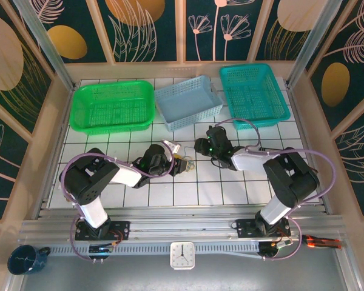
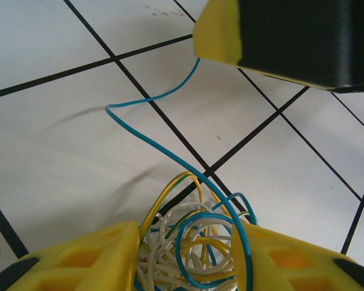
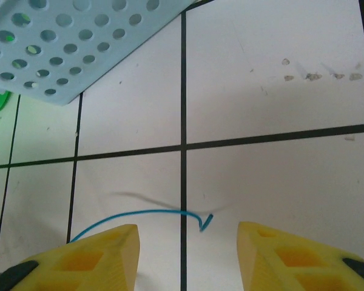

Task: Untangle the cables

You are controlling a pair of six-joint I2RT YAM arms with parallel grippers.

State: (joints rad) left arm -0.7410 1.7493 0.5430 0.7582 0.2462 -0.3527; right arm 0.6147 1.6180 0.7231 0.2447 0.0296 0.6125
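Observation:
The cables (image 2: 197,260) are a small tangle of blue, yellow and white wires, and my left gripper (image 2: 191,235) is shut on it just above the white tiles. One blue wire (image 2: 151,139) runs out of the tangle toward the yellow finger (image 2: 218,33) of my right gripper. In the right wrist view that wire's (image 3: 139,213) hooked free end stands up above the tile between the fingers of my right gripper (image 3: 188,233), which stand apart and touch nothing. From above, the left gripper (image 1: 181,162) and right gripper (image 1: 201,146) are close together at mid-table.
Three baskets line the back of the tiled table (image 1: 218,188): green (image 1: 113,106), light blue (image 1: 188,101) and teal (image 1: 253,94). The light blue basket's corner (image 3: 54,48) lies just ahead and left of my right gripper. Lilac-grey hoses loop over both arms.

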